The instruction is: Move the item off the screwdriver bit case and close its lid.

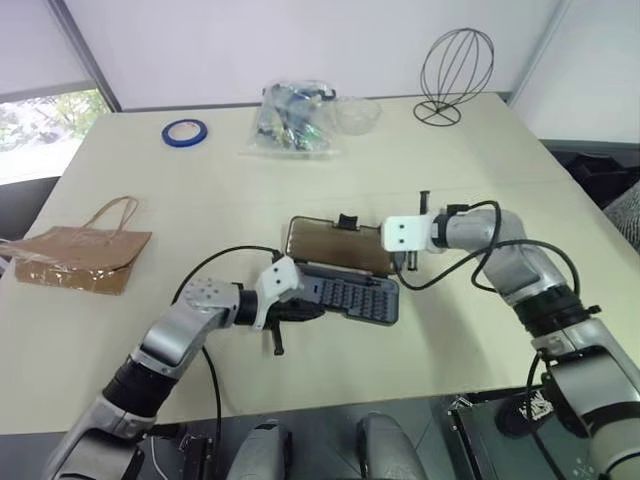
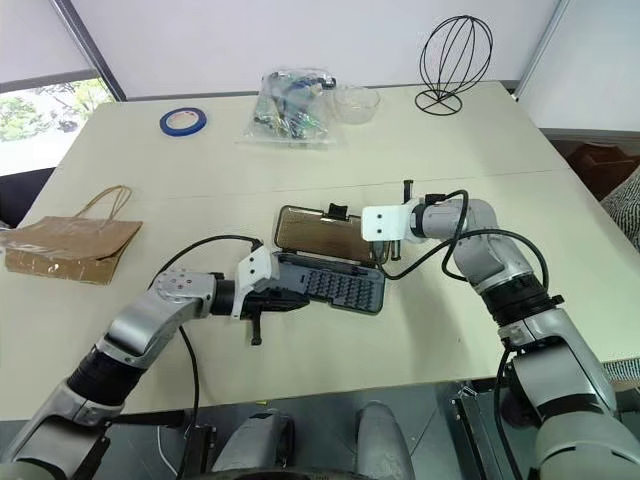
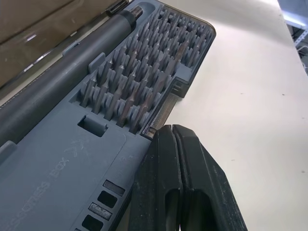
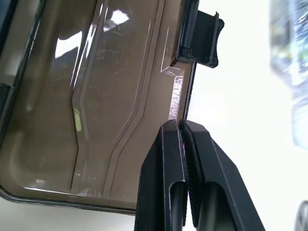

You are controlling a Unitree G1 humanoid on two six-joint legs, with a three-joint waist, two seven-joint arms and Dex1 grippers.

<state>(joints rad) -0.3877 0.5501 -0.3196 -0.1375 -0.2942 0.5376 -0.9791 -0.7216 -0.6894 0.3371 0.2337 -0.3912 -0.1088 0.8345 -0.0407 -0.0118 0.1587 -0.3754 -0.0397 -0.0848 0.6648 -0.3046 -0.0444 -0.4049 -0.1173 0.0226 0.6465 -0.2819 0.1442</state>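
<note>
Lid (image 4: 96,96) edge clamped in right pincer (image 4: 184,139); case (image 1: 350,293) open.

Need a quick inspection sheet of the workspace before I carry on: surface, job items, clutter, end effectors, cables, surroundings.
Surface: beige table.
Job's things: flat dark grey plastic screwdriver bit case lies open; its translucent smoky-brown lid is raised behind the tray; nothing lies on the tray.
Clutter: blue tape roll, clear plastic bag of items, clear bowl, black wire stand, brown paper bag.
End effectors: left end effector shut, at the tray's near edge; right end effector shut on the lid's edge near the black latch tab.
Cables: black cables loop along both arms.
Surroundings: window at the far left.
</note>
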